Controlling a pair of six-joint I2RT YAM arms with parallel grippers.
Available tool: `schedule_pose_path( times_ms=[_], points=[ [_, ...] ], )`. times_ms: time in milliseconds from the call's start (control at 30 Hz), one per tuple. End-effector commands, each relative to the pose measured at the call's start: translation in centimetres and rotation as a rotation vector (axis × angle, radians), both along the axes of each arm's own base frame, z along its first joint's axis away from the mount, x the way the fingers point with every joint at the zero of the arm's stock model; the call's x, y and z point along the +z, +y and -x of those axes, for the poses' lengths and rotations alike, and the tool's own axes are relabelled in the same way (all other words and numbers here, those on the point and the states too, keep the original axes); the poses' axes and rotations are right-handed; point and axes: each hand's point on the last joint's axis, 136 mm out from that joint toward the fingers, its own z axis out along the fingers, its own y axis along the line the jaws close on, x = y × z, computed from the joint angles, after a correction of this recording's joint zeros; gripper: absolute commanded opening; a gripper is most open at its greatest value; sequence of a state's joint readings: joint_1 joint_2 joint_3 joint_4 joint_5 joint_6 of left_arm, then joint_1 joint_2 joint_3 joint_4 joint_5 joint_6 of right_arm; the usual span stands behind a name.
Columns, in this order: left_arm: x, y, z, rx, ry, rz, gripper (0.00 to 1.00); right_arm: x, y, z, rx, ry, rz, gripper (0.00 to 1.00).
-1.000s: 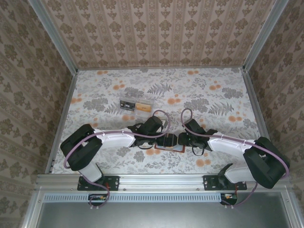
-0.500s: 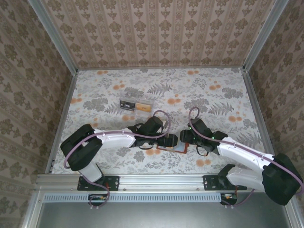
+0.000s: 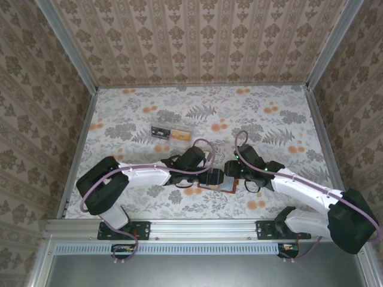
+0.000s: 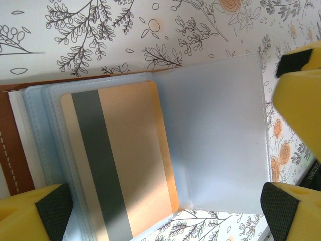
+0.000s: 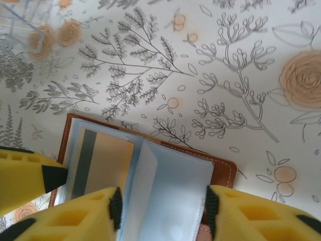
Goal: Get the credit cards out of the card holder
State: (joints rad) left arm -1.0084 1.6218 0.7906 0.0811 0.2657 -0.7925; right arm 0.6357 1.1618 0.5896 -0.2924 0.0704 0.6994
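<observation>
leather card holder [image 3: 222, 186] lies open, long axis left-right, left end effector [image 4: 165, 208] and right end effector [image 5: 163, 206] apart.

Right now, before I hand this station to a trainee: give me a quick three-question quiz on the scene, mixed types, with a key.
1. True or false: the orange-tan plastic credit card with the dark grey stripe is already out of the reddish-brown leather card holder.
2. The clear plastic oblong box sits: A) between the two arm bases; B) farther from the arm bases than the card holder, off to its left; C) inside the card holder.
3. Fill in: the left gripper has its jaws ___.
Key: 1 false, the card lies in a translucent sleeve of the opened holder. 2 B. 3 open.
</observation>
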Motion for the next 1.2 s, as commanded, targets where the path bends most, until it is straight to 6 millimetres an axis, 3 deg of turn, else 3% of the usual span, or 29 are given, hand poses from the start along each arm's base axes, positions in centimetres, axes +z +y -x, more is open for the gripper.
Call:
schedule_pose_path(
  times_ms=[0, 167, 367, 500, 733, 900, 1100, 1167],
  points=[
    [0.7, 0.5, -0.1, 0.016, -0.023, 0.001, 1.0, -1.1, 0.3, 0.5, 0.027, 0.045, 0.017, 0.45],
    [1.9, 2.9, -1.3, 0.084, -0.071, -0.027, 1.0, -3.0, -1.2, 1.3, 0.013, 0.079, 0.094, 0.38],
    [2.6, 6.0, -2.5, 0.163, -0.093, -0.017, 0.99, -3.0, -2.6, 1.2, -0.007, 0.077, 0.181, 0.38],
    [2.8, 7.2, -2.7, 0.191, -0.1, -0.007, 0.96, -1.0, -2.1, 0.9, 0.008, 0.022, 0.202, 0.36],
    [2.6, 8.1, -2.8, 0.21, -0.11, -0.002, 0.81, 2.9, 0.8, 0.7, 0.065, -0.055, 0.175, 0.32],
    [2.2, 7.9, -2.9, 0.207, -0.105, 0.003, 0.64, 1.8, 3.8, 1.0, 0.099, -0.016, 0.031, 0.28],
    [1.1, 6.3, -3.0, 0.166, -0.068, 0.014, 0.06, -0.8, 5.7, 1.4, 0.091, 0.074, -0.072, 0.24],
    [0.6, 5.7, -3.1, 0.151, -0.05, 0.011, 0.0, -1.4, 5.9, 1.4, 0.082, 0.093, -0.097, 0.23]
  ],
)
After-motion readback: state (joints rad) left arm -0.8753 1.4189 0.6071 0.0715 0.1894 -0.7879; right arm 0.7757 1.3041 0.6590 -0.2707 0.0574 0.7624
